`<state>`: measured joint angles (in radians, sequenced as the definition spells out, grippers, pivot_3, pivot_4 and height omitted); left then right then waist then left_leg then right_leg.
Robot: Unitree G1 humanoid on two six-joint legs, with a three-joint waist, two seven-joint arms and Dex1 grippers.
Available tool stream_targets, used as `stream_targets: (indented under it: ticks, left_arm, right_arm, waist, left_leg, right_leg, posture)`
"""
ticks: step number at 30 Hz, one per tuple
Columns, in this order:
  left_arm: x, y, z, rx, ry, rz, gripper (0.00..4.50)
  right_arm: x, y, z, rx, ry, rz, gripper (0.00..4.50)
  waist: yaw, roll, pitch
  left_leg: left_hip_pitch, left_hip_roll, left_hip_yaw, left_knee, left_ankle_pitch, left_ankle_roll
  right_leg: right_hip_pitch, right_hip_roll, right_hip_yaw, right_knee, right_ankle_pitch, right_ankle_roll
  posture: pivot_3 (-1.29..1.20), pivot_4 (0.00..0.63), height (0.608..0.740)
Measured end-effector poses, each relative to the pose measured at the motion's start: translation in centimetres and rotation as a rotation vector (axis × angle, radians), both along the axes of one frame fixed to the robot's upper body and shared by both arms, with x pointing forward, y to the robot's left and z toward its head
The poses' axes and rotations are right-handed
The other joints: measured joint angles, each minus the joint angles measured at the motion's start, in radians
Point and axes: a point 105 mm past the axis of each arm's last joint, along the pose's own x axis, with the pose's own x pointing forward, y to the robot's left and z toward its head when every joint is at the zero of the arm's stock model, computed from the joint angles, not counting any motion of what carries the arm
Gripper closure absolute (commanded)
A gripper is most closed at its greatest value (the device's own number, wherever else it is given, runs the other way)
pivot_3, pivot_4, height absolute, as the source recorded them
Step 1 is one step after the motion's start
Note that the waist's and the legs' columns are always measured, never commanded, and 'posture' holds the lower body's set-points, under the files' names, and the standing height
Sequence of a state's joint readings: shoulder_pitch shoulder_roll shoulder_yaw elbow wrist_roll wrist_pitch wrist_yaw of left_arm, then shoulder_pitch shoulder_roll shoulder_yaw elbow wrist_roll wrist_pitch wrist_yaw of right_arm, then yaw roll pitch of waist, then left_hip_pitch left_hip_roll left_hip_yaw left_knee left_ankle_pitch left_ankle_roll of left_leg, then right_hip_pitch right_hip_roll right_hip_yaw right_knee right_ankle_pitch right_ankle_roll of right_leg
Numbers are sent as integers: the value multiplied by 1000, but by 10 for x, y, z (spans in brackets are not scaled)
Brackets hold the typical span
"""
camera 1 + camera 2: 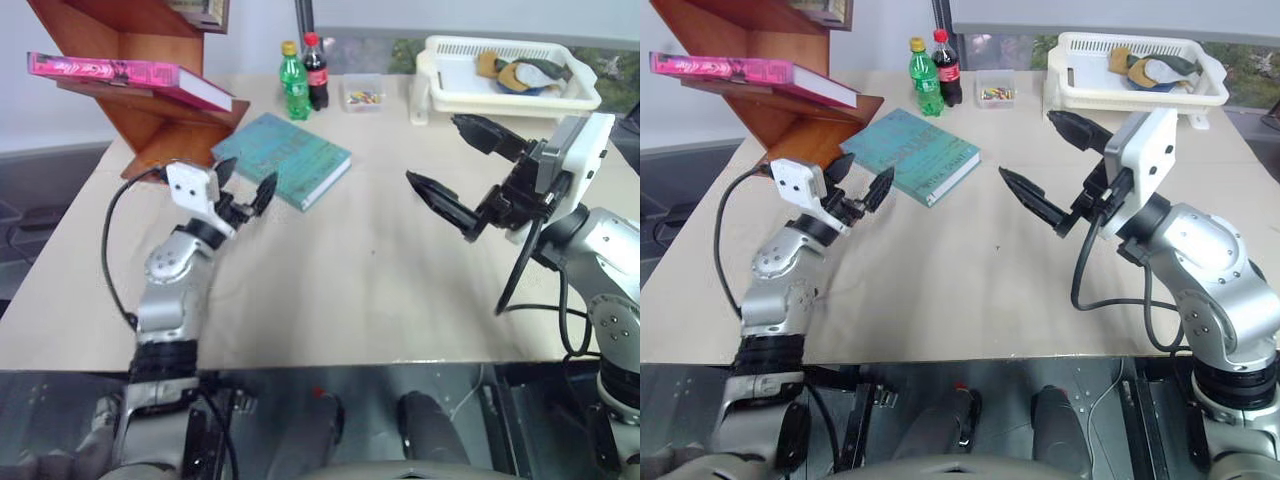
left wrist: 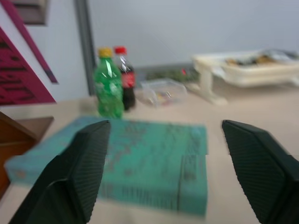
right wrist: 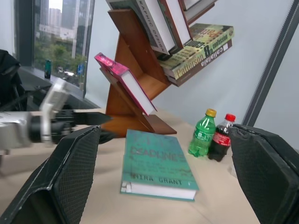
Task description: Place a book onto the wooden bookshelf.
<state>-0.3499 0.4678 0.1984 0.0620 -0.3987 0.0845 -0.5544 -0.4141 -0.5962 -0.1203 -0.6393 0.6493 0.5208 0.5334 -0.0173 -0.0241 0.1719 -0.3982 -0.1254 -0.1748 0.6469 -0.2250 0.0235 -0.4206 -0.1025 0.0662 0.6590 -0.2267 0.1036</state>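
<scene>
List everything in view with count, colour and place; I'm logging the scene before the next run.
pink book: one, bright pink, lying on a lower slanted board of the shelf
wooden shelf: one, reddish-brown, far left corner of the table
other shelved books: several, mixed colours, upper boards
teal book: one, teal-green, flat on the table beside the shelf
bottles: two, one green, one dark with red cap, far middle
small clear box: one, beside the bottles
basket: one, white, far right, with items inside
table: one, beige
left tool: open, near the teal book
right tool: open, above the table
</scene>
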Motion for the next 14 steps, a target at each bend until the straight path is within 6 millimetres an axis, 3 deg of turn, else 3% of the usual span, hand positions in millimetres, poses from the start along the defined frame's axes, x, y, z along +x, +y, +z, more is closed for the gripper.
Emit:
stream_targets:
  ticks: [2,4,7,14]
  left_arm:
    - [-19,8,-15,31,68,-52,13]
    - [-39,28,-31,60,156,-72,13]
    - [-67,56,-35,99,230,-62,13]
    - [-110,82,-47,172,376,-52,13]
  right_arm:
    - [-3,-10,-17,-48,53,-30,0]
    - [-5,-28,-45,-110,161,-86,0]
    - [-14,-59,-81,-184,299,-180,0]
    - [-39,-98,-106,-264,416,-279,0]
  waist:
    - [3,0,0]
    - [5,0,0]
    - [9,1,1]
    - [13,3,1]
  left_leg:
    - [0,1,0,-3,0,0]
    - [0,1,0,-5,0,0]
    - [0,1,1,-7,0,0]
    - [7,5,3,-8,0,0]
  right_leg:
    - [0,0,0,-2,0,0]
    - [-1,0,0,-4,0,0]
    - [0,0,0,-6,0,0]
    - [8,0,-2,-13,-3,-3]
  posture:
    - [0,150,740]
    - [0,150,740]
    - [0,150,740]
    - [0,150,740]
